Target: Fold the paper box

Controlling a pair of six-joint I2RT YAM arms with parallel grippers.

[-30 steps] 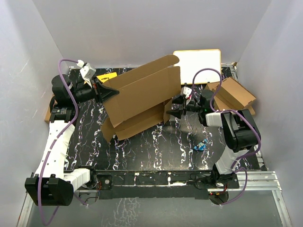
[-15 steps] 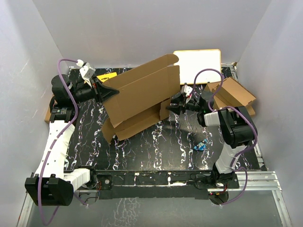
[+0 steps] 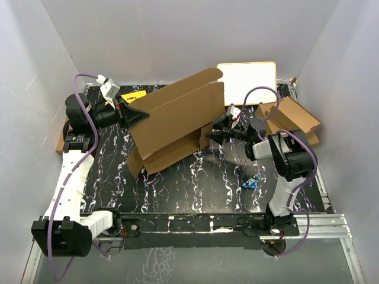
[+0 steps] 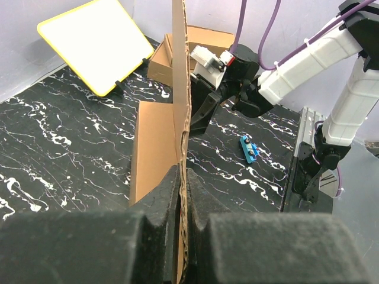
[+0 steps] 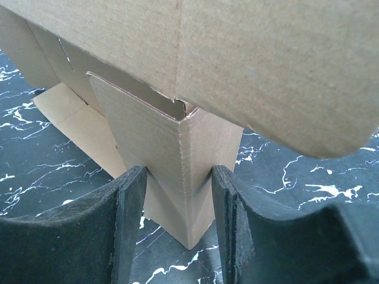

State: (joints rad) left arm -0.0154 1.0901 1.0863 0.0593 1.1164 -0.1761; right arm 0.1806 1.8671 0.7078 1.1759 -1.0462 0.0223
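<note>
Right end effector [image 3: 213,132] crept left, spread astride corner flap [image 5: 177,165] of plain brown corrugated cardboard mailer box [image 3: 177,115] — left end effector [image 3: 135,116] pinches upright panel [image 4: 180,89]. Nxt: fold flap inward slow, w/o buckling.

From above, the box [image 3: 177,121] covers most of a yellow card [image 3: 135,96] at 11 o'clock and the tips of the left fingers [image 3: 137,116] at its 9 o'clock edge. The left arm hides most of a brown piece [image 3: 59,144] off the surface's [image 3: 195,183] 9 o'clock edge. A blue thing [image 3: 253,180] at 4 o'clock is too small to name. In the right wrist view the box runs off at 12 and 9 o'clock; whether the right fingers [image 5: 127,225], cut off at 6 o'clock, press its folded corner cannot be told. The left wrist view shows the left fingers blurred.
</note>
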